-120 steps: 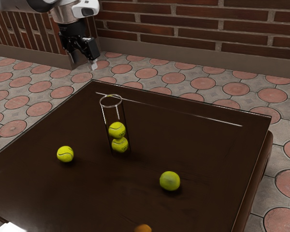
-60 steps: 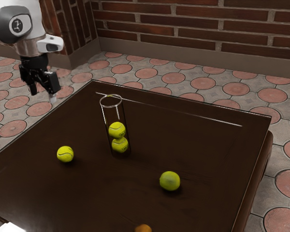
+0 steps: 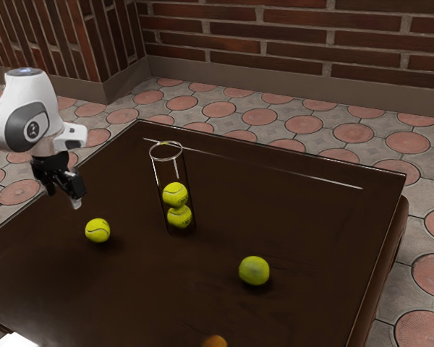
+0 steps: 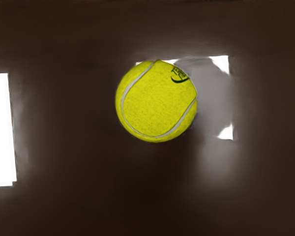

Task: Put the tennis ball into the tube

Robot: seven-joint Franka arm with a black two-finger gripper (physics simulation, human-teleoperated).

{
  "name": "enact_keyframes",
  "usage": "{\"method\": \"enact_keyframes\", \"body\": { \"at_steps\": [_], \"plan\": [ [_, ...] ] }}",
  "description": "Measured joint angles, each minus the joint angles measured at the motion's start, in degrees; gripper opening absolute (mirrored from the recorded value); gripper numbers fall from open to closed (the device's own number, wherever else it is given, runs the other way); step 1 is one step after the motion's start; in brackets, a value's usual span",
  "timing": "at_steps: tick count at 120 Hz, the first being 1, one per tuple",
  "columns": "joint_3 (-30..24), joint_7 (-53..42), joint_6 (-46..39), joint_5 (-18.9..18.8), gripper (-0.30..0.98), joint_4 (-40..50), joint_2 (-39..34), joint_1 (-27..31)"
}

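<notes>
My gripper (image 3: 64, 199) hangs open above the table at the exterior view's left, its fingers apart and nothing between them. Below it and a little toward the exterior view's right, a yellow-green tennis ball (image 3: 98, 230) rests on the table. In the wrist view that tennis ball (image 4: 156, 102) lies under my hand, with a gap around it. The clear tube (image 3: 166, 152) stands upright farther to the exterior view's right, with two tennis balls (image 3: 175, 194) stacked inside.
A greener round object (image 3: 254, 270) lies on the dark table (image 3: 311, 217) nearer the exterior camera than the tube. Part of an orange thing (image 3: 215, 341) shows at the table's near side. White reflections show on the tabletop in the wrist view.
My gripper has moved toward the exterior view's left and down, from behind the table's far corner to above the loose ball. The balls and tube have not moved.
</notes>
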State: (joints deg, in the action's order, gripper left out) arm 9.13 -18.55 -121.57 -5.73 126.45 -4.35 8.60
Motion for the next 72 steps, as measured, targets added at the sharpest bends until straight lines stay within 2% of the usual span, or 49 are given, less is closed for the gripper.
{"method": "enact_keyframes", "body": {
  "at_steps": [38,72],
  "plan": [
    [-0.1,-2.4,-8.5,4.2,0.69,0.0,10.8,0.4],
    [-0.1,-4.8,-15.0,8.0,0.69,-1.9,17.5,0.6]
  ]
}}
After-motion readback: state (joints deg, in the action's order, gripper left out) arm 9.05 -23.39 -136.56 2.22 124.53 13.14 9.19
